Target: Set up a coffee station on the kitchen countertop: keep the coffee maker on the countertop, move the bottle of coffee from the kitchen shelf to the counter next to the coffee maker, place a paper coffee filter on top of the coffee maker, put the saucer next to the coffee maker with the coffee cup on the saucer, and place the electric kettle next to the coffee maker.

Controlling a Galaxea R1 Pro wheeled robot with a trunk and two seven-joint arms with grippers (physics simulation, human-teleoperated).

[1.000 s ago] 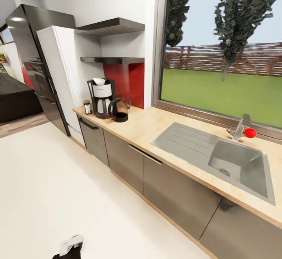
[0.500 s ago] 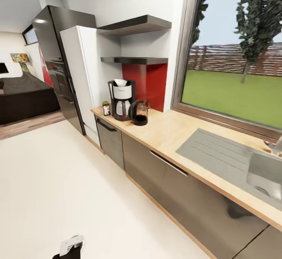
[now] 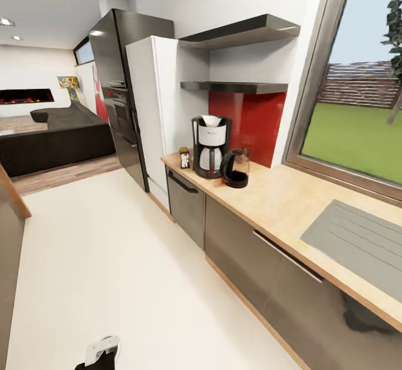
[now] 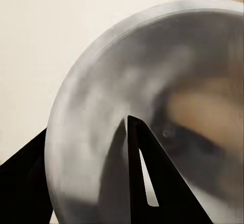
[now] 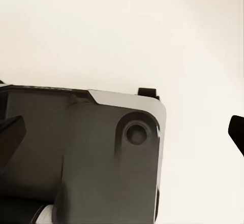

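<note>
The coffee maker (image 3: 211,146) stands upright near the worktop (image 3: 279,199) end beside the white cabinet (image 3: 153,102), a paper coffee filter (image 3: 211,119) sitting in its top. The bottle of coffee (image 3: 184,157) stands upright at the worktop's end corner, just beside the machine; the electric kettle (image 3: 235,167) stands on the machine's other side, handle towards the floor side. The kitchen shelf (image 3: 234,86) runs flat above them. In the left wrist view the left gripper (image 4: 127,127) pinches the rim of the saucer (image 4: 101,107), fingers closed on it. The right gripper is open. A drainboard (image 3: 357,241) lies farther along.
</note>
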